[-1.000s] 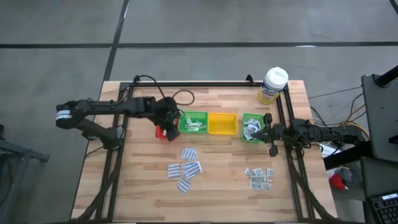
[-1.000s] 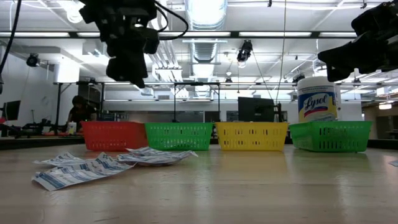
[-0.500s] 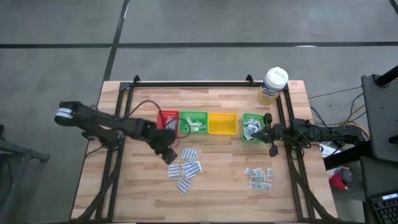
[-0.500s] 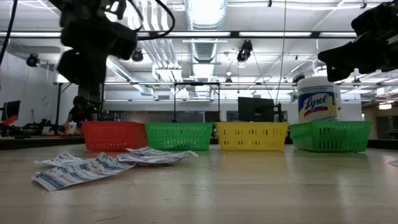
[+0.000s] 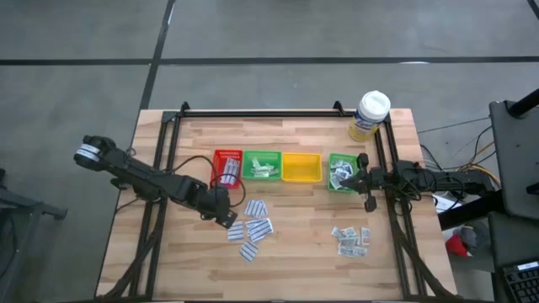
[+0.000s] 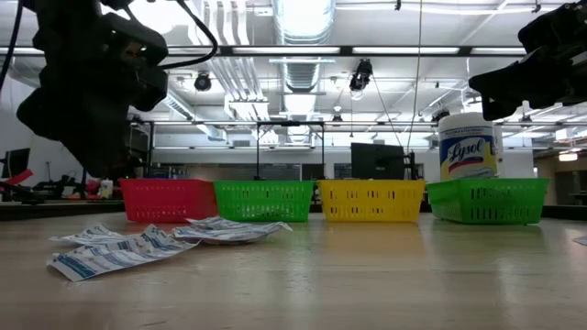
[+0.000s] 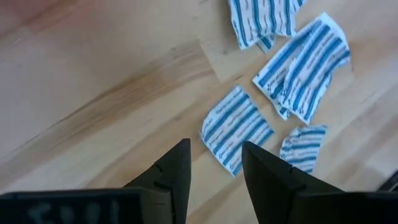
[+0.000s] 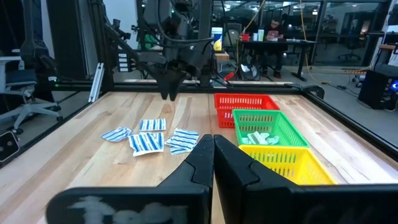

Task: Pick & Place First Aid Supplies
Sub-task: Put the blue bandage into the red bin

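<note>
This is a robotics lab or workshop: behind the wooden surface stand desks with monitors, a seated person, office chairs, and exposed ceiling ducts above.

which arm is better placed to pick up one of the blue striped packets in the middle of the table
Probably the left. The left gripper hangs open right beside the blue-striped white paper packets, while the right gripper sits shut by the far green plastic tray.
</note>
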`<act>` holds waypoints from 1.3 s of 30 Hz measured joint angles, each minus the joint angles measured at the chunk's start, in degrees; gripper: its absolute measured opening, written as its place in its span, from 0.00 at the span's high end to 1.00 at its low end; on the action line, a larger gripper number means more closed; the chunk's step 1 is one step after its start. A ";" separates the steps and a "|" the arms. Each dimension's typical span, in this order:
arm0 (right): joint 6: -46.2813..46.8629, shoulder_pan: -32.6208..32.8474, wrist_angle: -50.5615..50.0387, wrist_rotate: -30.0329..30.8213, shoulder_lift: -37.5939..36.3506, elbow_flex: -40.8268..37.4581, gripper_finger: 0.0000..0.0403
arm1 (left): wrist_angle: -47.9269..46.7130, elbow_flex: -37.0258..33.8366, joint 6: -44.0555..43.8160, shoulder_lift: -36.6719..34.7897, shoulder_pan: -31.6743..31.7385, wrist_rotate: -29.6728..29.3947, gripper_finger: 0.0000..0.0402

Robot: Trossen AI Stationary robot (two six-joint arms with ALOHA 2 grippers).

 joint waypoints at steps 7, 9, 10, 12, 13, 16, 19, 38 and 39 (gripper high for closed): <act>-0.01 0.00 0.00 0.00 0.00 0.01 0.98 | 5.36 -2.60 -1.89 0.00 -0.20 -1.91 0.66; -0.02 -0.02 0.02 0.00 0.00 0.00 0.98 | 7.29 -3.71 -2.43 0.02 -0.56 -1.98 0.66; -0.02 0.00 0.02 0.00 0.00 0.00 0.98 | 7.98 -4.06 -2.47 0.02 -0.77 -1.98 0.66; -0.02 0.00 0.02 0.00 0.00 0.00 0.98 | 9.09 -4.57 -2.57 0.02 -1.04 -1.98 0.66; -0.01 -0.01 0.01 0.00 0.00 0.00 0.98 | 9.12 -4.58 -2.56 0.02 -1.06 -1.98 0.66; -0.01 0.00 0.01 0.00 0.00 0.00 0.98 | 9.19 -4.51 -2.49 0.02 -1.08 -1.98 0.66; -0.02 0.00 0.02 0.00 0.00 0.00 0.98 | 9.34 -4.40 -1.24 0.02 -1.08 -1.71 0.66; -0.02 -0.02 0.02 0.00 -0.02 0.00 0.98 | 2.41 3.92 -5.44 9.93 -3.24 -12.46 0.66; -0.02 0.00 0.00 0.00 -0.02 0.00 0.98 | -0.01 5.46 -5.75 11.41 -3.25 -11.98 0.66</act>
